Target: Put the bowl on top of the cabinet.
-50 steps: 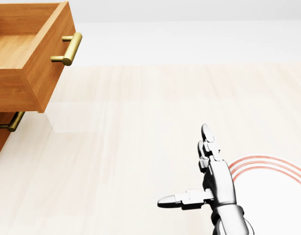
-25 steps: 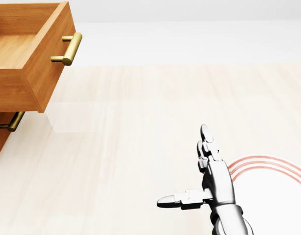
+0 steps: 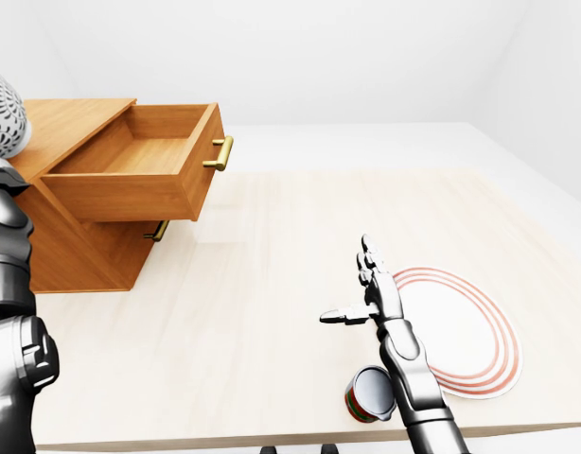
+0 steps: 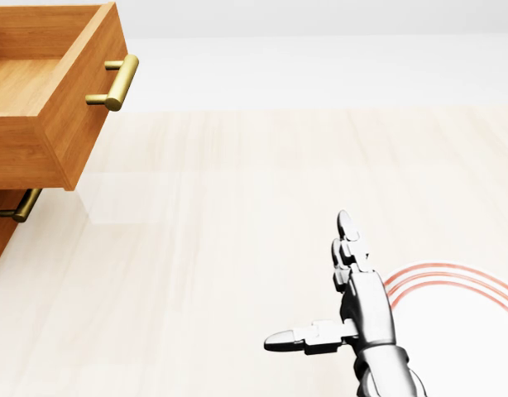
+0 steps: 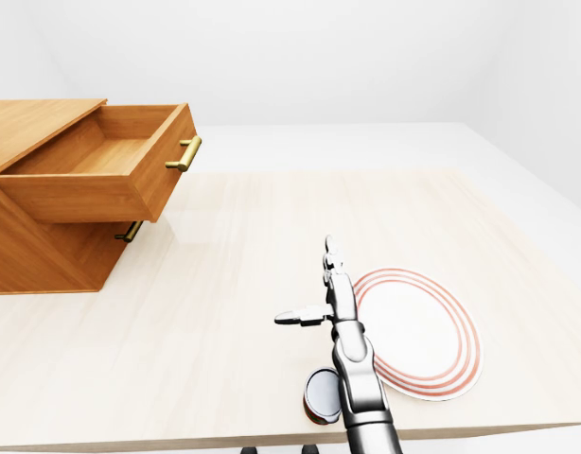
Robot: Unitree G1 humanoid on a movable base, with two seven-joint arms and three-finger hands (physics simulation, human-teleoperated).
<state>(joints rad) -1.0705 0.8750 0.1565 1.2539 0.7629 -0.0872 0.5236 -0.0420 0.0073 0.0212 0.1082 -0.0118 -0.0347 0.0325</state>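
Observation:
A white bowl with a grey dotted pattern (image 3: 1, 115) shows at the left edge of the left-eye view, above the wooden cabinet (image 3: 73, 248) and its flat top (image 3: 68, 121). My left arm (image 3: 7, 284) rises along that edge, and my left hand (image 3: 1, 172) meets the bowl's underside and appears shut on it; most of the fingers are cut off. My right hand (image 3: 347, 282) hovers open over the table, fingers up and thumb pointing left, just left of the plate. The head view shows this hand (image 4: 308, 281) but no bowl.
The cabinet's top drawer (image 3: 130, 180) is pulled out with its brass handle (image 3: 220, 153); a lower handle (image 3: 158, 230) sits beneath. A white plate with red rings (image 3: 466, 331) lies at the right. A red-green can (image 3: 369, 393) stands by the table's bottom edge (image 3: 224, 441).

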